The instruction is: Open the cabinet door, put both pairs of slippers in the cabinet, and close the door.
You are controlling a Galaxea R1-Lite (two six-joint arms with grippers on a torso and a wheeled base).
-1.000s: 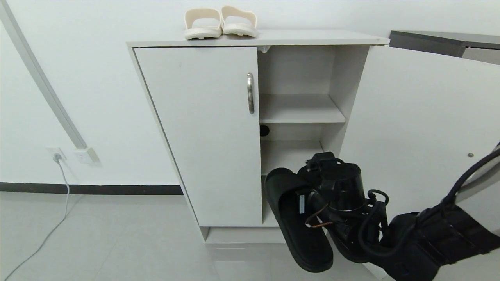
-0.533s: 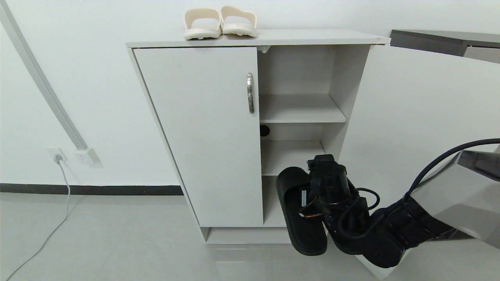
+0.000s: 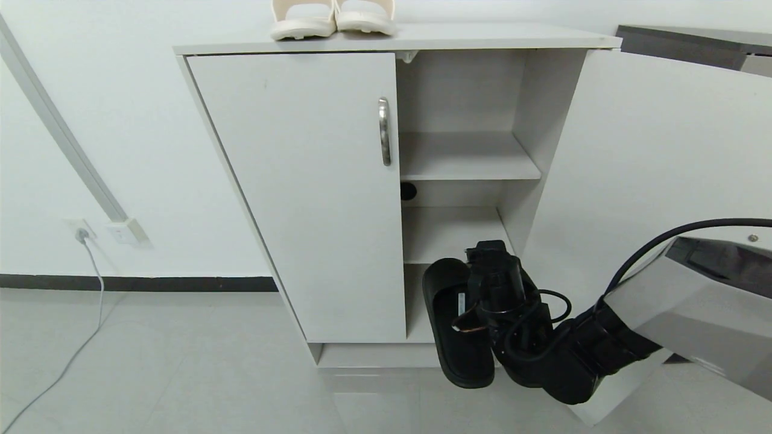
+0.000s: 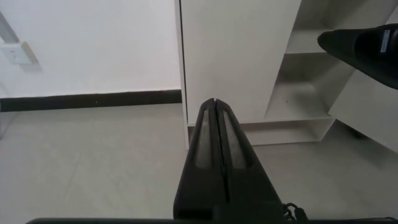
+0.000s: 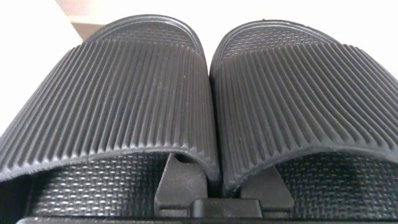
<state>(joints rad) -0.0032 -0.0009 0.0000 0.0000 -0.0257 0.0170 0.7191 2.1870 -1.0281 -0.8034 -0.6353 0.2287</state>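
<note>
- Moved in since a second ago: right arm carried the black slippers (image 3: 457, 325) down and toward the cabinet (image 3: 482, 37). The head camera also shifted closer, so the cabinet's own jump in the picture was not real motion.
- Black pair hung footbeds-out in front of the bottom compartment (image 3: 416, 313), at 6 o'clock of the opening, not yet inside.
- Right gripper (image 3: 485, 265) was clenched on the pair, fingers (image 5: 179, 180) tucked under the ribbed straps where the two slippers met.
- Left gripper (image 4: 214, 109) had its fingers pressed together on nothing, low over the floor, well apart from the cabinet.
- Cream slippers (image 3: 332, 15) sat side by side on the cabinet top at 12 o'clock, untouched.
- Handling guess: soft rubbery slides, light, bendy. Straps likely give under a pinch, so the pair could swing or sag. The joined inner strap edges looked like the sensible hold, and the ribbing should help against slip.
- Edges: closed left door (image 3: 307, 181) edge just beside the pair at 9 o'clock, open right door (image 3: 651, 157) at 3 o'clock near the arm, middle shelf (image 3: 449, 232) lip at 12 o'clock.
- Room: the opening looked narrow, and dangling heels could catch the base ledge on entry.
</note>
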